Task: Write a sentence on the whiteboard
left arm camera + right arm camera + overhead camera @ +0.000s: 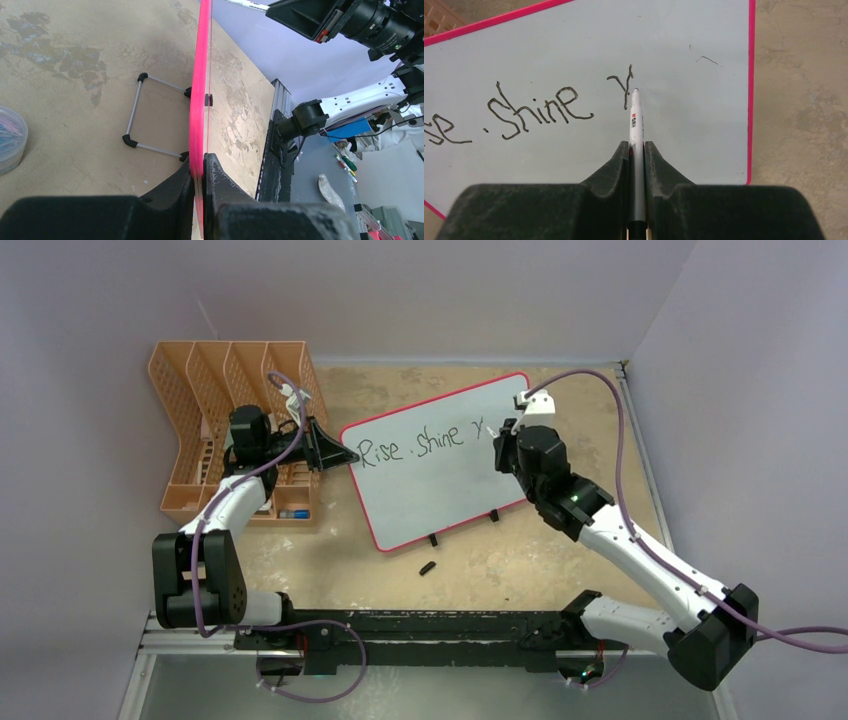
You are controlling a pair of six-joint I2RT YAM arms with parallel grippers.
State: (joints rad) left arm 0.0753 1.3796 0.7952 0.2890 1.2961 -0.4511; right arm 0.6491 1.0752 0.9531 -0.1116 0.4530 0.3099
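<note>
Tan, stained tabletop (480, 575) carries the propped whiteboard (440, 490) at its centre. My right gripper (636, 146) is clamped on the marker (637, 120), its tip just beside a lone "Y"; my left gripper (199, 170) pinches the board's left rim. The sentence (539, 110) reads "Rise . shine Y" so far, so I judge it partway, with that last word unfinished.
</note>
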